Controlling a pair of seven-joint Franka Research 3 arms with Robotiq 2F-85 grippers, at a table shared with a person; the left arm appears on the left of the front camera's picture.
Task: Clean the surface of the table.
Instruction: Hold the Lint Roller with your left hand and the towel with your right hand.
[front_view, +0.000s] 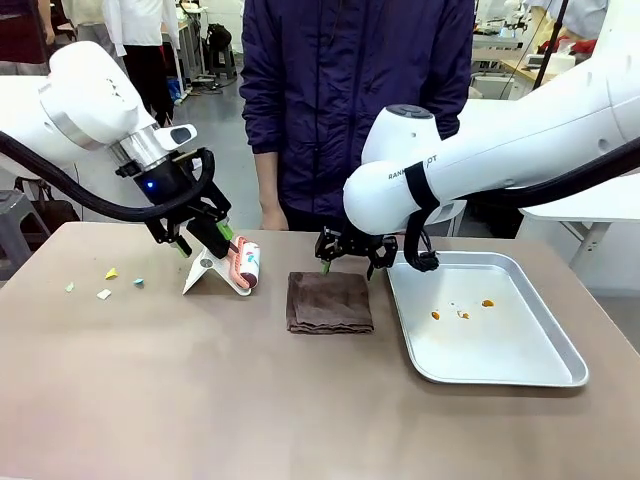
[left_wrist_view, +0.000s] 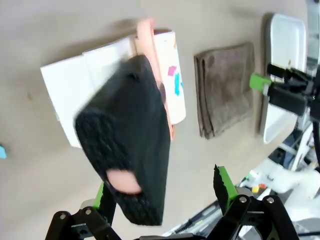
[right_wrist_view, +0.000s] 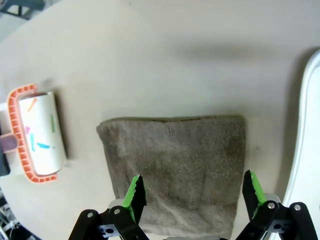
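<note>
While both jaws stand spread, left gripper (front_view: 205, 242) straddles roller handle (left_wrist_view: 130, 145), upper left of table (front_view: 200, 400); right gripper (right_wrist_view: 192, 181) overhangs cloth (right_wrist_view: 175, 150).

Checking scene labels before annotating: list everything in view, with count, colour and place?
table: 1, taupe-brown, under everything
lint roller: 1, white roll, orange frame, black handle; left of centre
stand: 1, white, at the roller
towel: 1, brown, folded, centre
tray: 1, silver, right
bits: a few, orange, in tray
paper scraps: 4, yellow, blue, whitish; table's left
person: 1, dark jacket, far side
left gripper: open, astride roller handle
right gripper: open, over towel
</note>
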